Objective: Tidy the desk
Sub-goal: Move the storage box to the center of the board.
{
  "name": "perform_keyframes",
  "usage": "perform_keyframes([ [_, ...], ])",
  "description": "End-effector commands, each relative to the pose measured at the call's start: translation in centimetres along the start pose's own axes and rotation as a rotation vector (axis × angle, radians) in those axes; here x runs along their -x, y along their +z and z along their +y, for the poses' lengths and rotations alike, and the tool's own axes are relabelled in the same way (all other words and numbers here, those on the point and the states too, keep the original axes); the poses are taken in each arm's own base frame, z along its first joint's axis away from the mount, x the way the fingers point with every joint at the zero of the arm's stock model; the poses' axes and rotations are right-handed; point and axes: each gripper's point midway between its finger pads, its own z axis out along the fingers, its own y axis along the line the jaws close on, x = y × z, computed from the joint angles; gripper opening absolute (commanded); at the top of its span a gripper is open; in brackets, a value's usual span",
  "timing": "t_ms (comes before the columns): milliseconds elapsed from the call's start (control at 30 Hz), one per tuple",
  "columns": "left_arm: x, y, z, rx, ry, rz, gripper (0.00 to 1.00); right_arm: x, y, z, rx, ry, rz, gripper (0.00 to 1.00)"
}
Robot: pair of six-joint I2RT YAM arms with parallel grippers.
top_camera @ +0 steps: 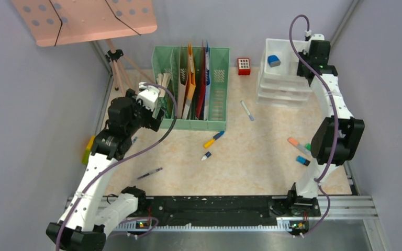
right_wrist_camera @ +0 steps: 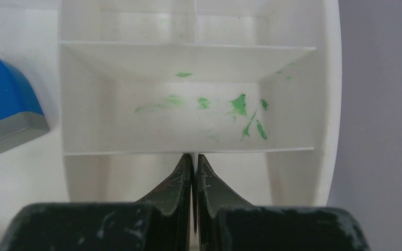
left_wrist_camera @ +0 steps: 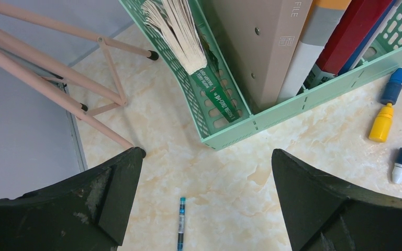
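The top camera looks down from high. The left wrist camera looks close past the left end effector (left_wrist_camera: 207,153). Both see the green rack (left_wrist_camera: 230,134) ahead.

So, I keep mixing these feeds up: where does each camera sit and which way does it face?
Top: high behind the robot, looking down on the desk; left arm and right arm show.
Left wrist: on the left arm, facing down at green rack and pen; left gripper open.
Right wrist: over the white drawer unit, facing down into it; right gripper shut.
Shared: top and left wrist both show the rack.
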Motion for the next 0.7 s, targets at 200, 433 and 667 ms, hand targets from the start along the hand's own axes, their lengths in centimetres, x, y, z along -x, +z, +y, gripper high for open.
perform_keyframes([
  [200,2.0,-0.8,-0.1,-0.023,-0.009,-0.050,0.99,0.9,-2.3,0.3,0.057,-0.064,0.016,0.00],
  [433,2.0,-1.1,-0.1,-0.023,-0.010,-0.054,0.99,0.6,-2.9,1.0,0.101,-0.075,0.037,0.00],
  [667,2.0,-1.2,-0.2,-0.029,-0.010,-0.056,0.99,0.2,-3.9,1.2,0.125,-0.091,0.061,0.00],
])
